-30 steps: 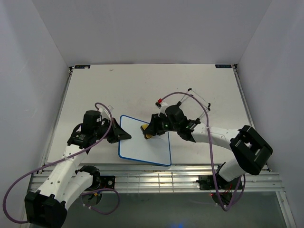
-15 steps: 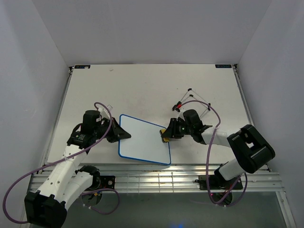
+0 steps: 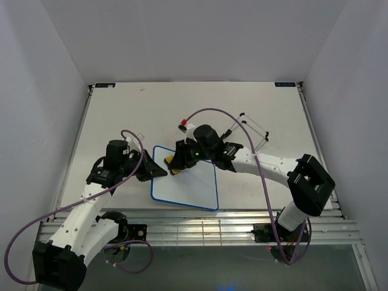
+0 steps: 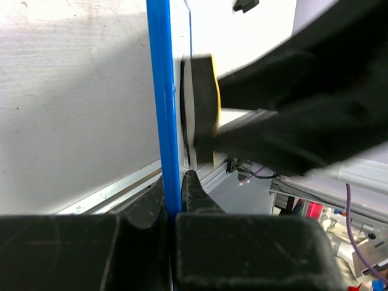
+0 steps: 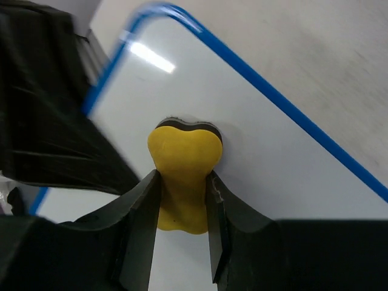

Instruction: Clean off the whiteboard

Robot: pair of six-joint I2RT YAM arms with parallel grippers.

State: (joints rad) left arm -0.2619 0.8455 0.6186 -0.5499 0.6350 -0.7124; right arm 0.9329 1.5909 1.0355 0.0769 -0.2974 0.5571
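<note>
Wiping has carried our right end effector [image 5: 182, 203], clenched on the yellow eraser [image 5: 183, 173], leftward across the whiteboard [image 3: 193, 189] held above the bench [image 3: 254, 103], left end effector [image 3: 159, 172] pinching its rim, so we judge erasing well along

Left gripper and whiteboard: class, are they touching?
Touching. The left wrist view shows the left gripper shut on the whiteboard, its blue rim pinched between both fingers.

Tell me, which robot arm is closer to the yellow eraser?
Right. The right arm grips the yellow eraser in its jaws, against the whiteboard. The left arm pinches the whiteboard's blue edge in its jaws, beside the eraser, not touching it.
</note>
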